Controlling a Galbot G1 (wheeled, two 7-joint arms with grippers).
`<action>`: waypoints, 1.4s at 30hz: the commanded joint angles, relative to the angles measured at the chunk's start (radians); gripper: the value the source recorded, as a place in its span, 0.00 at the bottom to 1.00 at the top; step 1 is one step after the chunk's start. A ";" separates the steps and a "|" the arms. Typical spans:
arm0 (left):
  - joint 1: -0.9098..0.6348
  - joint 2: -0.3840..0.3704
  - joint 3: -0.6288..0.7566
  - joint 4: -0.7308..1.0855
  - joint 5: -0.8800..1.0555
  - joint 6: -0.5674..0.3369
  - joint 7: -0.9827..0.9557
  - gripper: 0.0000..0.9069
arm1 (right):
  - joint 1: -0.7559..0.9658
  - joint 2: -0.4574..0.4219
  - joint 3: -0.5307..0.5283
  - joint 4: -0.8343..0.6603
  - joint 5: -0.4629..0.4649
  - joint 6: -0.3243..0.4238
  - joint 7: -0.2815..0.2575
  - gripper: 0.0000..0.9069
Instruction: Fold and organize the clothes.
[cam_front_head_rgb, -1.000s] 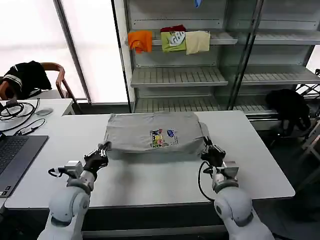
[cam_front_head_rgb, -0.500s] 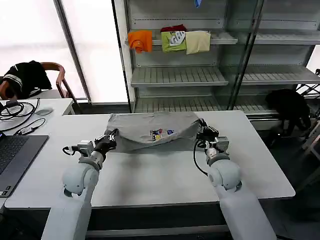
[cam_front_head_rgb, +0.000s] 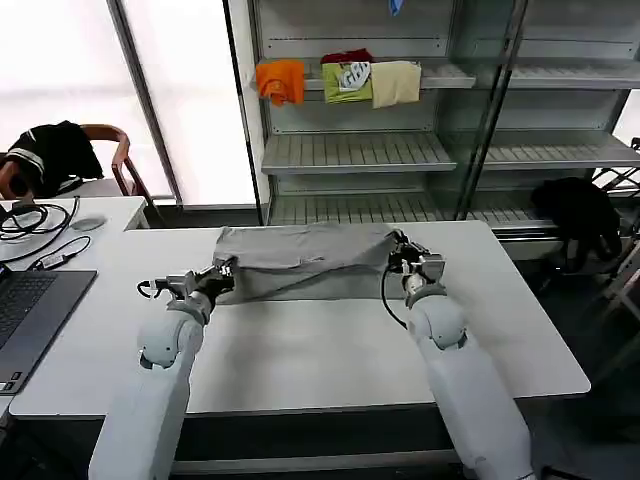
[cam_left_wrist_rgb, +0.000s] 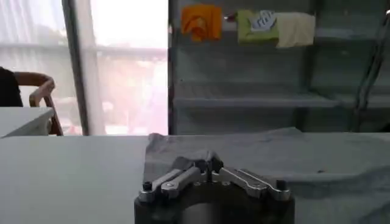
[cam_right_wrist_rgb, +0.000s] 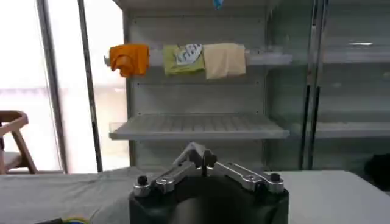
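Your head camera looks forward and down across the table (cam_front_head_rgb: 300, 350) toward the shelves (cam_front_head_rgb: 350, 150). Your left wrist camera sits low, close behind the left gripper (cam_left_wrist_rgb: 207, 163), facing those shelves (cam_left_wrist_rgb: 256, 100). Your right wrist camera sits close behind the right gripper (cam_right_wrist_rgb: 198, 153), facing likewise. All three views share the shelves.

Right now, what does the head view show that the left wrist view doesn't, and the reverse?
Head view alone: both arms, left claw and right claw each pinching an edge of the grey T-shirt on the white table, plus a laptop and cables on the robot's left.

Left wrist view alone: a close look at the left claw shut on the shirt fabric.

Both: the shirt, the table, the shelf with orange, green and cream folded garments, and the wooden chair.
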 joint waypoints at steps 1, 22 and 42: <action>-0.049 0.000 0.007 0.094 0.022 -0.002 0.000 0.01 | 0.053 0.029 -0.001 -0.116 0.000 -0.002 0.002 0.01; -0.080 0.002 0.008 0.082 0.051 0.021 -0.048 1.00 | 0.122 0.161 0.053 -0.190 0.249 -0.117 0.094 1.00; 0.079 0.056 0.038 -0.087 0.028 0.025 -0.084 1.00 | -0.075 -0.049 -0.024 0.115 0.156 -0.172 0.212 1.00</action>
